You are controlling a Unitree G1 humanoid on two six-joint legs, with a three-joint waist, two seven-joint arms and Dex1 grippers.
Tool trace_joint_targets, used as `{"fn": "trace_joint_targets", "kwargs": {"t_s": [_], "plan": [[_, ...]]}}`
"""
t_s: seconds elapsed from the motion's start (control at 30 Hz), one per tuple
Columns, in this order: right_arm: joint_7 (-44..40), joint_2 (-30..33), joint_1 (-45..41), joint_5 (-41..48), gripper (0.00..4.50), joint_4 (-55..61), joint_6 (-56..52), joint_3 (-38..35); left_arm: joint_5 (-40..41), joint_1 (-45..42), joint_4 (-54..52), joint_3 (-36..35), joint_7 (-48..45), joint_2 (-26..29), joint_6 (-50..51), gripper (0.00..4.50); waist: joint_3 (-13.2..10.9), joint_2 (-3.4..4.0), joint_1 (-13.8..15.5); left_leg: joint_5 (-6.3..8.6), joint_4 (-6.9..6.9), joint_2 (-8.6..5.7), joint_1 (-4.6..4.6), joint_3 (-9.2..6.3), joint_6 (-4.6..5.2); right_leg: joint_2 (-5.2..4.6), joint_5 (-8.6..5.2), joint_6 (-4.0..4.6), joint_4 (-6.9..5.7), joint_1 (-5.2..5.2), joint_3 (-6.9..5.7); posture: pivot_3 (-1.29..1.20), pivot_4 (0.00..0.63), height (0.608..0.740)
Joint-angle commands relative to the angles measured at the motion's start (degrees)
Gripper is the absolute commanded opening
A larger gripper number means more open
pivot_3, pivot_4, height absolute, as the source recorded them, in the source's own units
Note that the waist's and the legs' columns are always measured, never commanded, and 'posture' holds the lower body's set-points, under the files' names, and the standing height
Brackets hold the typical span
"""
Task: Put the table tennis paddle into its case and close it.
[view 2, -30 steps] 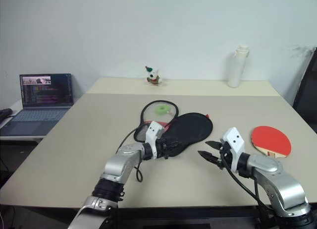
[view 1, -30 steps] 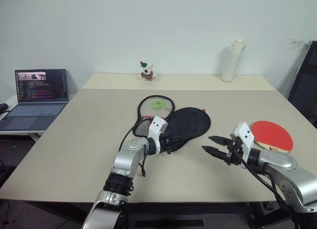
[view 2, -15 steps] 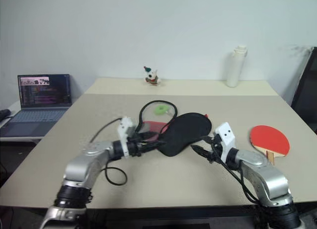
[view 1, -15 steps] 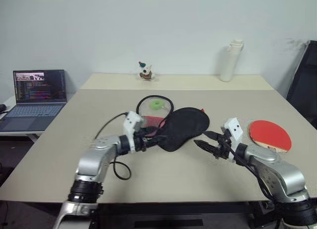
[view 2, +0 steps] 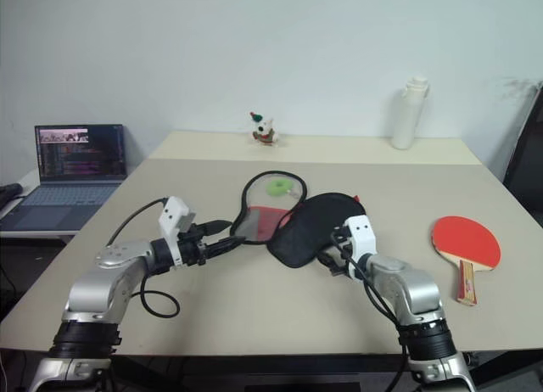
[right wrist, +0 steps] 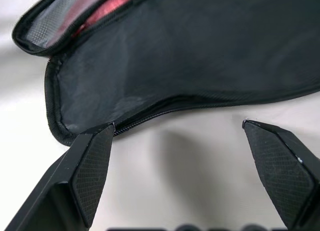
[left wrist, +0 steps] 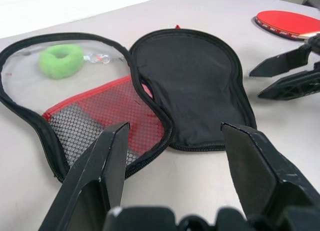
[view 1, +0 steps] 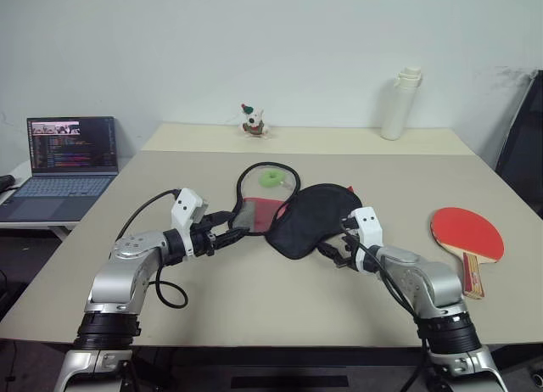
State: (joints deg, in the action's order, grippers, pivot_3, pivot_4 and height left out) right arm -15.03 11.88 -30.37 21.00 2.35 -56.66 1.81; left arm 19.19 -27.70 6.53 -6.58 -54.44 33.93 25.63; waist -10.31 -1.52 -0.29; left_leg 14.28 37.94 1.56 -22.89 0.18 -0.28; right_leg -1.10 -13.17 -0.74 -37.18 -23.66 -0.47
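Right wrist view | right pincer (right wrist: pixel 175 166) released | case (right wrist: pixel 200 56) edge just beyond fingertips

Left end effector (view 1: pixel 239 230) pointing inward with fingers spread, right end effector (view 1: pixel 333 249) angled down with fingers wide apart, both arms bent

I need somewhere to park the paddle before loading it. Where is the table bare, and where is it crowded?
Bare: the table between the laptop's side and the case, and the far strip between toy and bottle. Crowded: the middle, where left gripper and right gripper flank the open case; the paddle lies right.
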Motion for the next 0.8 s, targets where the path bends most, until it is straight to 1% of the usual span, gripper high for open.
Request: {"fn": "trace_joint_targets", "kwargs": {"t_s": [0.03, 0.17, 0.33, 0.37, 0.43, 0.5, 0.6, 0.7, 0.8], "plan": [[0.45, -3.42, -2.62, 0.97, 4.49, -0.36, -0.33, -0.29, 1.14, -0.19, -1.66, -0.86, 0.32, 0.45, -1.06, 3.16, 0.0, 0.0, -0.1, 0.0, 0.0, 0.01, 0.0, 0.0, 0.0, 0.01, 0.0, 0.0, -0.01, -0.01, 0.0, 0.0, 0.15, 0.74], [-0.19, -6.57, -4.42, 0.61, 4.49, -2.83, 0.72, 0.88, 1.02, -0.53, -1.78, -0.41, 0.76, -0.05, -1.06, 3.16, -0.01, 0.01, -0.3, 0.0, -0.01, 0.03, -0.01, 0.0, 0.0, 0.03, 0.0, 0.0, -0.05, -0.06, 0.01, 0.0, 0.15, 0.74], [0.03, -8.87, -6.02, -0.07, 4.49, -5.61, 1.99, 1.34, 0.99, -0.7, -2.05, 0.03, 1.25, -0.65, -0.98, 3.16, -0.01, 0.01, -0.37, 0.0, -0.01, 0.03, -0.02, 0.0, 0.0, 0.02, 0.0, 0.0, -0.05, -0.07, 0.02, 0.0, 0.15, 0.74], [0.4, -9.4, -6.21, -0.1, 4.32, -6.06, 2.15, 1.1, 1.05, -0.5, -2.4, 0.15, 1.37, -0.78, -0.91, 3.16, -0.01, 0.01, -0.36, 0.0, -0.01, 0.03, -0.02, -0.01, 0.0, 0.02, 0.0, 0.0, -0.04, -0.07, 0.02, 0.0, 0.15, 0.74], [1.06, -10.49, -6.26, 0.22, 3.87, -6.56, 2.06, 0.14, 1.09, -0.08, -3.05, 0.33, 1.57, -0.96, -0.81, 3.16, -0.01, 0.01, -0.37, 0.0, -0.02, 0.03, -0.02, -0.01, 0.0, 0.02, 0.0, 0.01, -0.04, -0.08, 0.02, 0.0, 0.15, 0.74], [1.5, -11.06, -6.15, 0.31, 3.19, -6.56, 1.83, -0.45, 1.14, 0.23, -3.47, 0.38, 1.65, -1.02, -0.73, 3.16, -0.01, 0.01, -0.39, 0.0, -0.03, 0.03, -0.03, 0.0, 0.0, 0.02, 0.01, 0.01, -0.04, -0.08, 0.03, 0.0, 0.15, 0.74], [2.48, -11.97, -5.81, 1.02, 2.07, -6.27, 0.68, -1.94, 1.17, 0.92, -4.25, 0.53, 1.78, -1.01, -0.68, 3.16, -0.01, 0.02, -0.46, 0.0, -0.04, 0.04, -0.03, -0.01, 0.0, 0.02, 0.01, 0.01, -0.05, -0.1, 0.03, 0.0, 0.15, 0.74], [3.76, -13.08, -5.63, 3.59, 0.99, -6.13, -2.66, -6.22, 1.28, 1.62, -5.77, 1.12, 1.9, -1.24, -0.33, 3.16, -0.01, 0.02, -0.47, 0.0, -0.04, 0.04, -0.03, -0.01, 0.0, 0.01, 0.01, 0.02, -0.05, -0.1, 0.03, 0.0, 0.15, 0.74], [4.21, -13.12, -5.24, 4.97, 0.01, -5.16, -5.18, -8.14, 1.3, 1.94, -6.81, 1.62, 2.01, -1.5, -0.08, 3.16, -0.01, 0.02, -0.45, 0.0, -0.04, 0.04, -0.03, -0.01, 0.0, 0.0, 0.01, 0.02, -0.05, -0.1, 0.03, 0.0, 0.15, 0.74]]}}
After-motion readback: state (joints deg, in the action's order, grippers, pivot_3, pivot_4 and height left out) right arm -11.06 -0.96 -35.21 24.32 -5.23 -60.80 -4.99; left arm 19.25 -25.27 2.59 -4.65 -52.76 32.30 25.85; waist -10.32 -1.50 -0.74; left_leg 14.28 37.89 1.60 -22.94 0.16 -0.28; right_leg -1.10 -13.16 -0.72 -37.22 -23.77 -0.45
